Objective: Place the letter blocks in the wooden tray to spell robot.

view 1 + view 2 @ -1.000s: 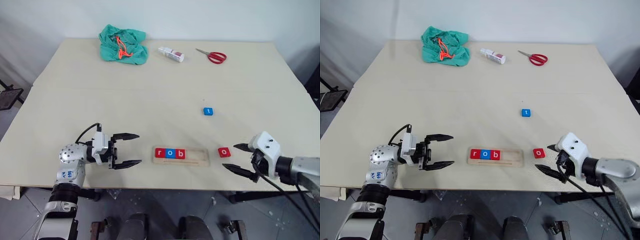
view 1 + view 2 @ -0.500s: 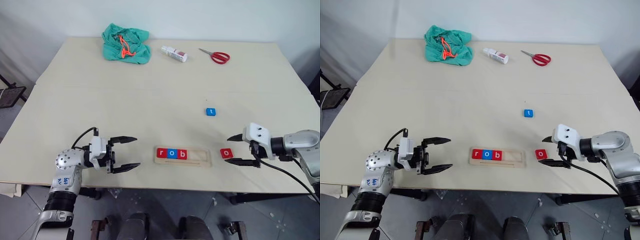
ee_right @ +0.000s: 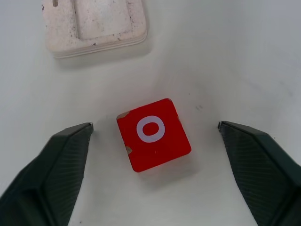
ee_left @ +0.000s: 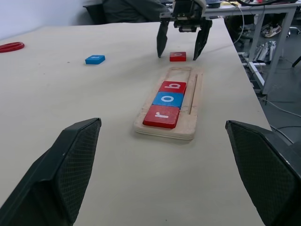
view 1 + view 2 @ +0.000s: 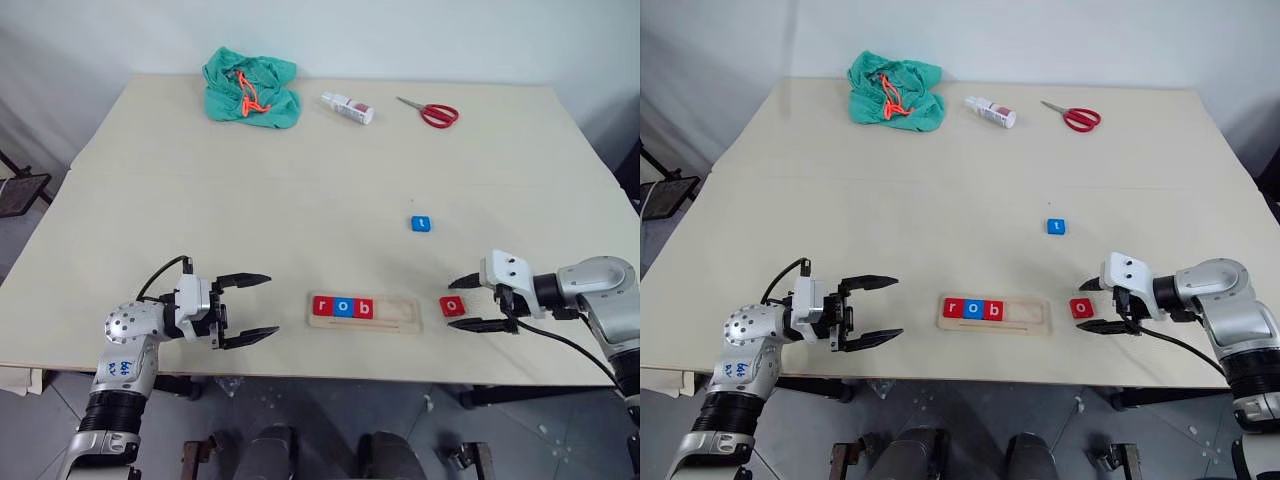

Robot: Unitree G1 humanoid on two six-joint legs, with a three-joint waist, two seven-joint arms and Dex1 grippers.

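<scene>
Right wrist view shows the right hand (image 3: 153,136) spread open around the small red square "o" tile (image 3: 153,134), lying on the pale bench (image 5: 300,190) just beside the long light-wood tray (image 5: 364,312); left hand (image 5: 248,309) open.

Red r (image 5: 322,306), blue o (image 5: 343,307), red b (image 5: 364,308) in pale wooden tray (image 5: 400,315); green cloth (image 5: 250,88)

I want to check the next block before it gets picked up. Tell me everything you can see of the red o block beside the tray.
The red o block is a small flat square tile with a white lowercase o on top and small chips in the paint along one edge. It lies flat on the table, just off the empty end of the tray, apart from it and turned slightly askew. The right gripper has one open finger on each side of the block; neither touches it.
</scene>
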